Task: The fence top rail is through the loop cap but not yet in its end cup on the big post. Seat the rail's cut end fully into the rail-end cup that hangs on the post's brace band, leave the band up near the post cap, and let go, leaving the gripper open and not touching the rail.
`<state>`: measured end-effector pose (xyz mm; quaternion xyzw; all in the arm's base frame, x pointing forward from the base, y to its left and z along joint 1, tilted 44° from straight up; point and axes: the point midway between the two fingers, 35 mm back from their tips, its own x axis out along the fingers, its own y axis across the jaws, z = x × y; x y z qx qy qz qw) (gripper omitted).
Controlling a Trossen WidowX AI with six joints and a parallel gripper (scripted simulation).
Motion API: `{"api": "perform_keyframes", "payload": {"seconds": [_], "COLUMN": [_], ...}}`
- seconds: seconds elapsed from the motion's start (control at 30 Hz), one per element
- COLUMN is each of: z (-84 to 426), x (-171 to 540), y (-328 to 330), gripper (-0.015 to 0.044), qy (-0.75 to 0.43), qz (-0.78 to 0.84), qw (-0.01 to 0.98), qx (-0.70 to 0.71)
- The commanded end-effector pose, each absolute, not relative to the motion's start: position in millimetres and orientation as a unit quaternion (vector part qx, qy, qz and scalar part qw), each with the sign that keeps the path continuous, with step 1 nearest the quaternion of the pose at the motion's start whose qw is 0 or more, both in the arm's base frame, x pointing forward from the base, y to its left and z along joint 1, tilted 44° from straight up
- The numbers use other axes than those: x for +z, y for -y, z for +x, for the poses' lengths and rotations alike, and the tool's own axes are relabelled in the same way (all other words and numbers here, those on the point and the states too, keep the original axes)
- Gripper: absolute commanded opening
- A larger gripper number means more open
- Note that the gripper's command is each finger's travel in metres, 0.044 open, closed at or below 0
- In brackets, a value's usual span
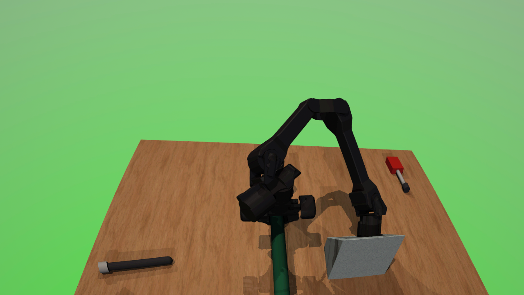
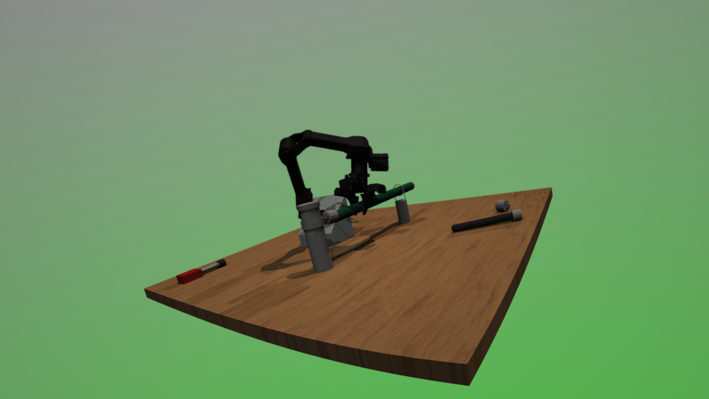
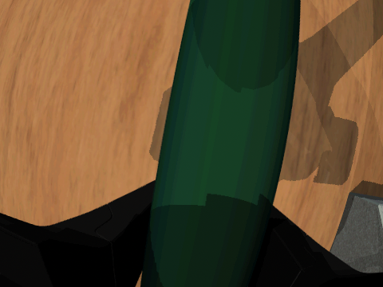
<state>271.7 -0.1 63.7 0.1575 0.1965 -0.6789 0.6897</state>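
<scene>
My gripper (image 1: 277,217) (image 2: 359,203) (image 3: 207,196) is shut on the green rail (image 1: 279,256) (image 2: 386,195) (image 3: 227,139), with a black finger on each side. In the exterior view, the rail slants through the wire loop (image 2: 398,185) over the small grey post (image 2: 402,212). Its near end meets the mouth of the grey rail-end cup (image 2: 330,216). The cut end is hidden there, and its depth cannot be told. The cup sits beside the brace band (image 2: 312,223) on the big grey post (image 2: 318,250), just below the post cap (image 2: 308,204).
The grey block (image 1: 362,256) (image 2: 343,234) stands at the arm's base. A red-handled tool (image 1: 394,164) (image 2: 189,275) lies near a table edge. A black rod (image 1: 139,263) (image 2: 483,222) with a grey end and a loose grey cup (image 2: 502,205) lie on the wooden table (image 1: 197,183) (image 2: 396,297).
</scene>
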Motion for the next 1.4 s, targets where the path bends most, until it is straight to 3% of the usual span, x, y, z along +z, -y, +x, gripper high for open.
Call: {"api": "perform_keyframes", "payload": {"seconds": [0.0, 1.37], "z": [272.8, 272.0], "x": [69.8, 66.1], "y": [1.4, -0.5], "gripper": [0.0, 0.0], "qy": [-0.192, -0.194], "qz": [0.155, 0.155], "qw": [0.695, 0.69], "qx": [-0.675, -0.679]}}
